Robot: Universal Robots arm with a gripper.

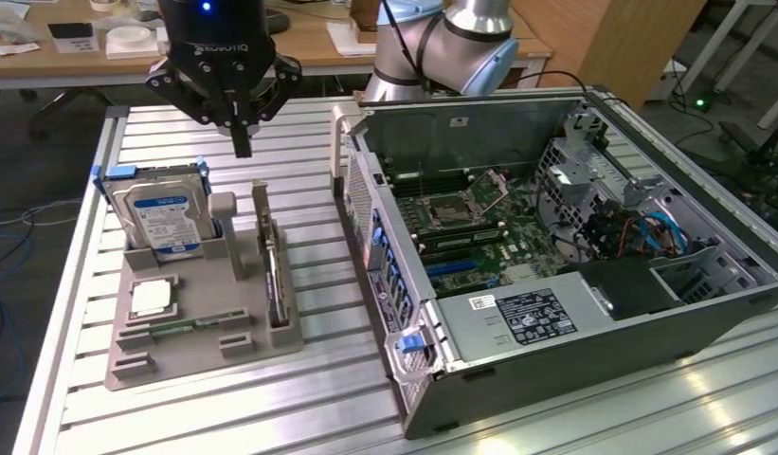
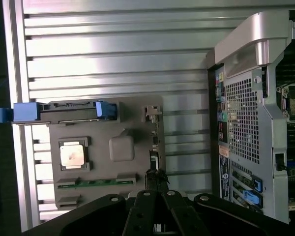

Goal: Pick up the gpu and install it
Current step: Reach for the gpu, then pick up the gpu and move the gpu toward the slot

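The gripper [image 1: 244, 142] hangs in the upper left of the exterior view, pointing straight down, its two dark fingers [image 1: 242, 128] pressed together with nothing between them. It is in the air above the slatted metal table [image 1: 237, 417], clear of everything on it. The gpu [image 1: 278, 284] stands on its long edge in a narrow slot along the side of a gray holder [image 1: 199, 353] that faces the computer case [image 1: 578, 355], left of centre in the exterior view and lower in the picture than the gripper. It is not held and has not been lifted out. In the wrist view the closed fingertips [image 2: 156, 176] line up over one end of the gpu [image 2: 155, 152], which appears there as a thin dark strip along the holder's edge; that view does not show how high the tips are above it. In the same holder, a blue-labelled hard drive [image 1: 161, 213] stands upright at the back left, a square processor chip [image 1: 153, 299] lies flat in front of it, and a narrow green memory stick [image 1: 173, 329] lies just in front of the chip. The case fills the right half of the exterior view, lying on its side with the panel off, so the green board [image 1: 478, 237] inside is exposed, with a labelled gray power unit [image 1: 528, 318] nearer the camera. The arm [image 1: 445, 43] rises behind the case at the top centre.
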